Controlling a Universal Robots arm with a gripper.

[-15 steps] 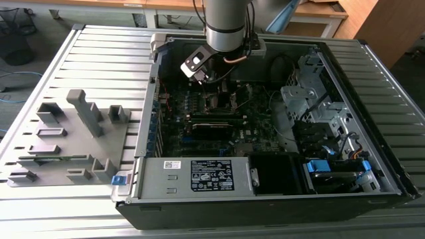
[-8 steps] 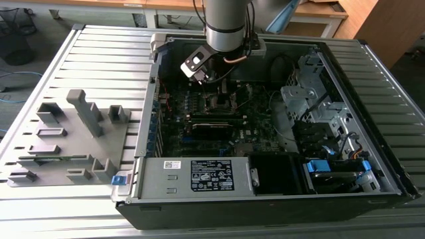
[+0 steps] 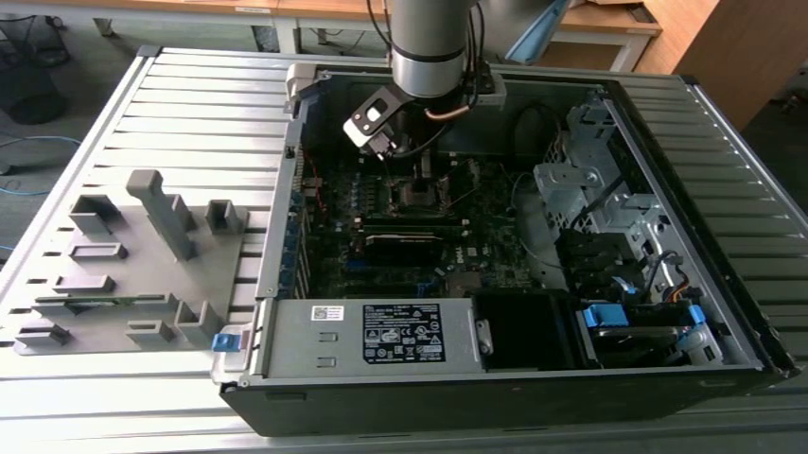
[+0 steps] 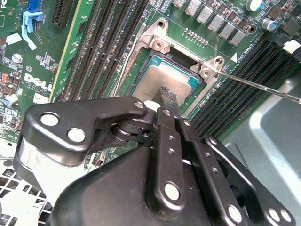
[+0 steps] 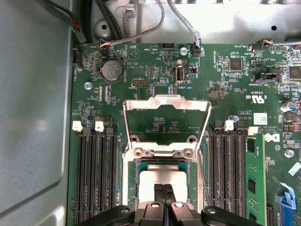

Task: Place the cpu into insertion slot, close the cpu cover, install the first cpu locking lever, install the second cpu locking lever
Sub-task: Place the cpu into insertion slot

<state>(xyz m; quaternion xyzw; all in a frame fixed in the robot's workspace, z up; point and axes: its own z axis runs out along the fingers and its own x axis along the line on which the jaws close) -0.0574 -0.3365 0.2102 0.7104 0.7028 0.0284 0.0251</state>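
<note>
The arm enters the exterior view at 12 o'clock and hangs over the open case, its wrist tilted down toward the board. In both wrist views its two fingers are pressed together with nothing between them, tips over the middle of the cpu. I cannot tell whether they touch it. The one cpu lies flat in the slot; the fingers and the gripper body hide part of it. Beyond it the one cover stands swung up and open, bare board showing through its window. In the second wrist view one thin lever juts out from the slot's corner; a second is hard to make out. Long black slots flank the slot on both sides, and one green memory stick stands past one bank. Farther off sits one coin battery. In the exterior view the case rests on the slatted table, with a grey fixture at 9 o'clock from it.
</note>
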